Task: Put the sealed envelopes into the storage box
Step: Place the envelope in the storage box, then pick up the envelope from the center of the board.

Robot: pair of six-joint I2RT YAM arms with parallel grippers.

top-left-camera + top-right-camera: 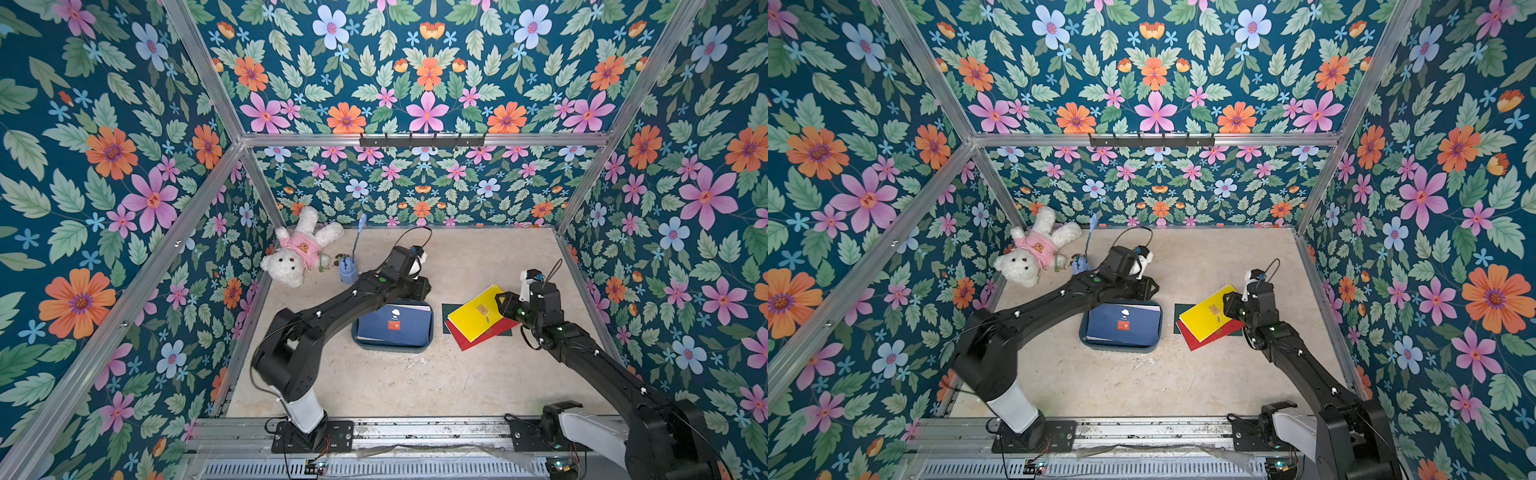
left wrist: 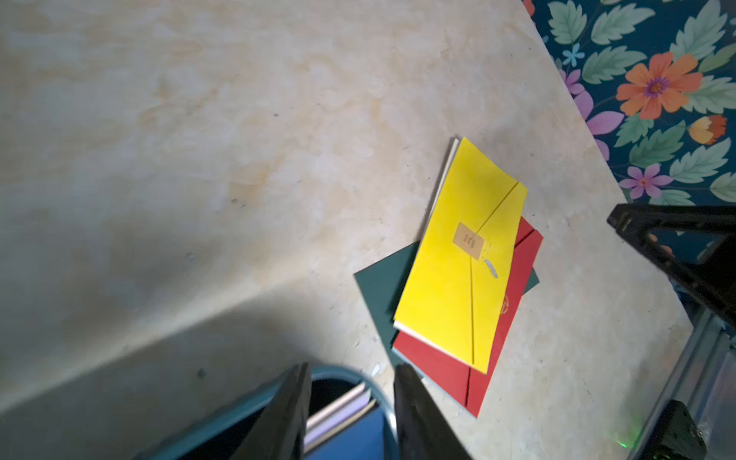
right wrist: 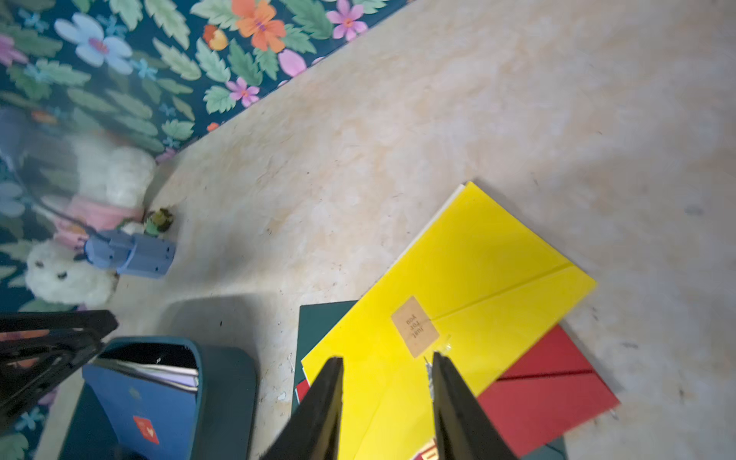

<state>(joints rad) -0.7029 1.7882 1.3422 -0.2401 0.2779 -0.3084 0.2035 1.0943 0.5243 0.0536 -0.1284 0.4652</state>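
Backdrop: floral walls, beige bench (image 1: 415,382).
Storage box (image 1: 390,349): mid-bench, navy envelope (image 1: 409,332) on top inside.
Pile: yellow envelope (image 1: 473,316) over red envelope (image 1: 482,337) and dark green envelope (image 1: 449,309), right of box.
Writing: tan sticker (image 3: 415,326) "just for you", readable in right wrist view only.
Left claw (image 2: 353,368): spread, above box corner.
Right claw (image 3: 387,358): spread, above yellow.

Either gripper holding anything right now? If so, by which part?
Nothing is held. The right gripper is open over the yellow envelope, and the left gripper is open over the storage box edge.
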